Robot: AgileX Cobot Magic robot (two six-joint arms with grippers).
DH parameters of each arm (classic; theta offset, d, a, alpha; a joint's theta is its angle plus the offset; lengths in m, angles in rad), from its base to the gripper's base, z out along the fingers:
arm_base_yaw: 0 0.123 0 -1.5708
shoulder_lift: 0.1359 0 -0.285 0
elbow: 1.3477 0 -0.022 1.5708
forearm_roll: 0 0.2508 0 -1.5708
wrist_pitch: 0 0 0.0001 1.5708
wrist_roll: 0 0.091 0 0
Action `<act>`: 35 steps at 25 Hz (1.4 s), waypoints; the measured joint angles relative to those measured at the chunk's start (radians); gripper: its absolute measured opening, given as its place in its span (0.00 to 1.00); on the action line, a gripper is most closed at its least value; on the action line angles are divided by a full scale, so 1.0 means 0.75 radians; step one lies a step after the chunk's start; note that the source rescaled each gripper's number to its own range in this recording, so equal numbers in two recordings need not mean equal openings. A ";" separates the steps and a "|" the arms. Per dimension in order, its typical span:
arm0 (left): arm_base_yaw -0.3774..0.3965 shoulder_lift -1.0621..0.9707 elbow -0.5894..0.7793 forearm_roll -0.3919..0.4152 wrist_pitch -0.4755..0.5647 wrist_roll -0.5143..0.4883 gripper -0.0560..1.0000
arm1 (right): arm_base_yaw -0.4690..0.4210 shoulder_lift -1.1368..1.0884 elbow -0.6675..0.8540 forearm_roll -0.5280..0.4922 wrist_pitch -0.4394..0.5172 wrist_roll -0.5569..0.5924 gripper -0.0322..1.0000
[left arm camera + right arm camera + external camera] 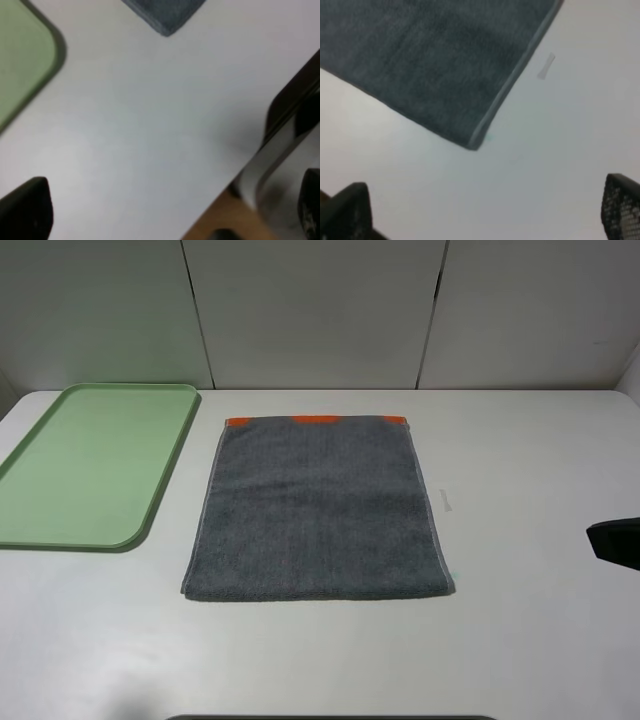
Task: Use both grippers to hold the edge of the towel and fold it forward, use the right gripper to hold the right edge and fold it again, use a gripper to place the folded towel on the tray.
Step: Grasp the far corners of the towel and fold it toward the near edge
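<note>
The dark grey towel [318, 508] lies flat and spread out in the middle of the table, its orange band [315, 420] at the far end. The edge of the towel [318, 595], plain grey, faces the front. The pale green tray [90, 465] sits empty to its left. Only a black tip of my right gripper [614, 540] shows at the right border, off the cloth. In the right wrist view my right gripper [482, 215] is open over bare table near a towel corner [470, 145]. My left gripper [167, 215] is open by the table's front edge, with the towel [167, 12] and the tray [20, 60] further off.
A small pale mark [446, 501] lies on the white table [530, 640] just right of the towel. Grey wall panels [320, 310] close off the back. Past the table's front edge, a dark frame [290, 110] and floor show in the left wrist view.
</note>
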 joint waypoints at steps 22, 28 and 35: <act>-0.155 0.633 -0.004 0.321 -0.433 0.356 0.99 | 0.000 0.551 -0.005 0.112 -0.216 -0.835 1.00; -0.155 0.865 -0.004 0.324 -0.574 0.379 0.99 | 0.000 0.639 -0.005 0.186 -0.246 -0.854 1.00; -0.155 1.104 -0.004 0.430 -0.763 0.436 0.99 | 0.000 0.760 -0.007 0.202 -0.281 -0.856 1.00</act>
